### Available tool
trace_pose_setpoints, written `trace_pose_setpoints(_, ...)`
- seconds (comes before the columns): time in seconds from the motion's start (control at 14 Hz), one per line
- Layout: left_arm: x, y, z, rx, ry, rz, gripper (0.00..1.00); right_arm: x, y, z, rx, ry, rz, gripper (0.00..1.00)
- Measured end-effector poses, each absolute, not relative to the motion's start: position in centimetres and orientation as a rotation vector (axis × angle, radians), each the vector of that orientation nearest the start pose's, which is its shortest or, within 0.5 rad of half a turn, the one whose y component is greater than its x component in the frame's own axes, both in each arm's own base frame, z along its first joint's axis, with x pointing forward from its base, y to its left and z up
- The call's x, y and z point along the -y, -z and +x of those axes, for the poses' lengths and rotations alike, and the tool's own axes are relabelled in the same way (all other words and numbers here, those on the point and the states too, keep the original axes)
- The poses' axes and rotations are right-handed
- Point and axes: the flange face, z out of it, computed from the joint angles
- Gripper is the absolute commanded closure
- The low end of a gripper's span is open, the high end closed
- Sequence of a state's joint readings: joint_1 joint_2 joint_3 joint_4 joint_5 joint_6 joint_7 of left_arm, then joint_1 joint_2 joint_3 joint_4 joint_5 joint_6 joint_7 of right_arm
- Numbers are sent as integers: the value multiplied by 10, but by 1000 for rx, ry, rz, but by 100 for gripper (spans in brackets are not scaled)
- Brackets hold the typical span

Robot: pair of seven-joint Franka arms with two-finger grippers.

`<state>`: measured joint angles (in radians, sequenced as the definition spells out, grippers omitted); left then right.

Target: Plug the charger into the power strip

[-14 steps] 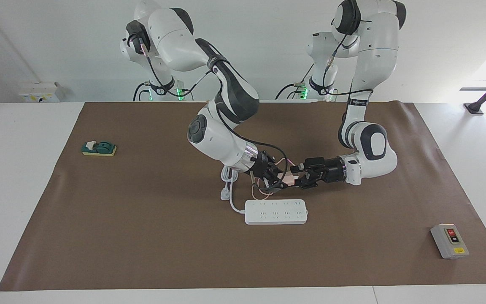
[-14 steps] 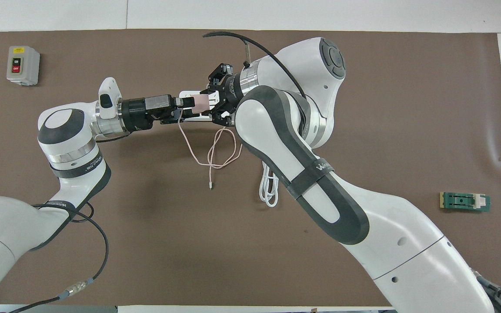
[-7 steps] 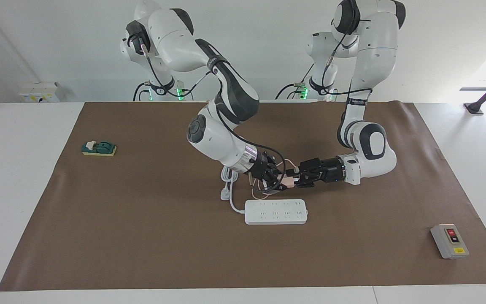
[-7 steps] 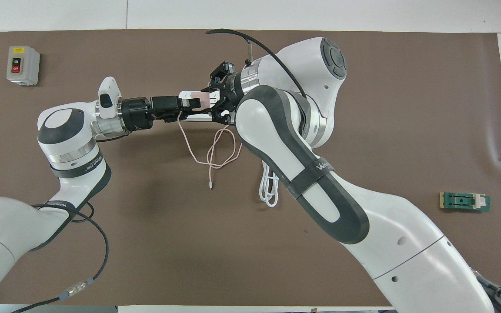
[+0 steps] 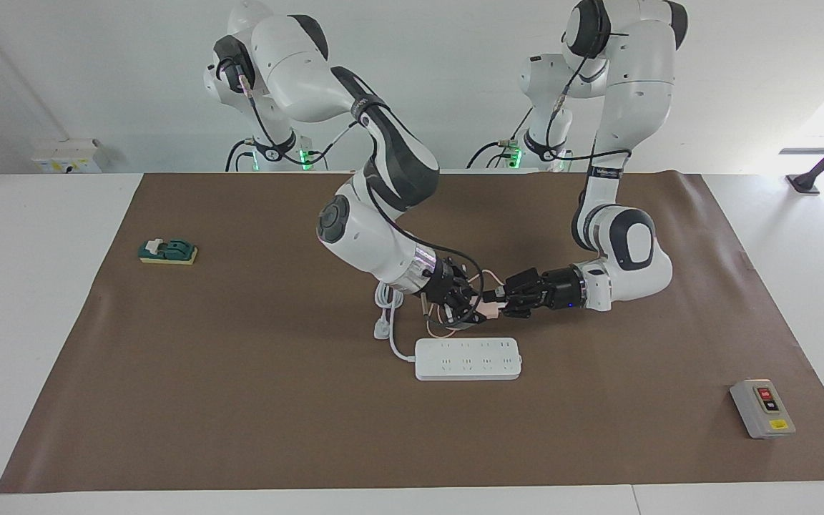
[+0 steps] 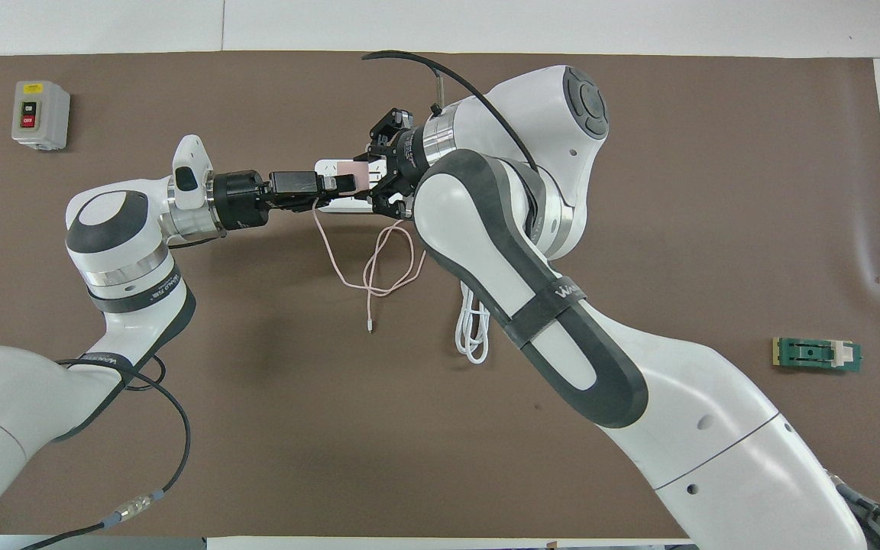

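The pale-pink charger [image 5: 488, 307] is held in the air between my two grippers, just over the white power strip [image 5: 468, 358]. My right gripper [image 5: 471, 306] is shut on the charger. My left gripper [image 5: 506, 301] reaches in level from the left arm's end and touches the charger's free end. In the overhead view the charger [image 6: 354, 175] and both grippers [image 6: 377, 177] [image 6: 341, 183] cover most of the strip [image 6: 325, 163]. The thin pink cable [image 6: 379, 267] hangs down and loops on the mat.
The strip's thick white cord [image 6: 472, 336] lies coiled under the right arm, with its three-pin plug [image 5: 381, 330]. A grey button box [image 5: 762, 408] sits toward the left arm's end. A green block [image 5: 167, 252] sits toward the right arm's end.
My left gripper has closed on the charger's free end. The right gripper and charger have barely moved.
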<state>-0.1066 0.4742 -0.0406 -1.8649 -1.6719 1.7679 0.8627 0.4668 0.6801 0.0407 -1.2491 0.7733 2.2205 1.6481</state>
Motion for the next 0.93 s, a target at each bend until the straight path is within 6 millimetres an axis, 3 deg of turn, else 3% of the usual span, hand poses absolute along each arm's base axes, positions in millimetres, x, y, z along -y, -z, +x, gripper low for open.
trace_pose_setpoints(0.21,174,-302,617,17,-142,1631,100,-379,-406,671,-1782,-634,-1745,0)
trace_pose_setpoints(0.36,167,-303,622,8,-170,1653,100,-361,-413,682,-1800,-616,-1717,0)
trace_pose_setpoints(0.5,154,-310,626,9,-189,1696,100,-326,-428,697,-1821,-610,-1684,0)
trace_pose_setpoints(0.64,134,-324,630,3,-190,1796,100,-275,-457,712,-1841,-591,-1635,0)
trace_pose_setpoints(0.79,112,-349,630,2,-162,1945,100,-219,-483,721,-1871,-557,-1610,0)
trace_pose_setpoints(0.93,79,-375,631,7,-136,2107,100,-181,-504,721,-1888,-503,-1644,0)
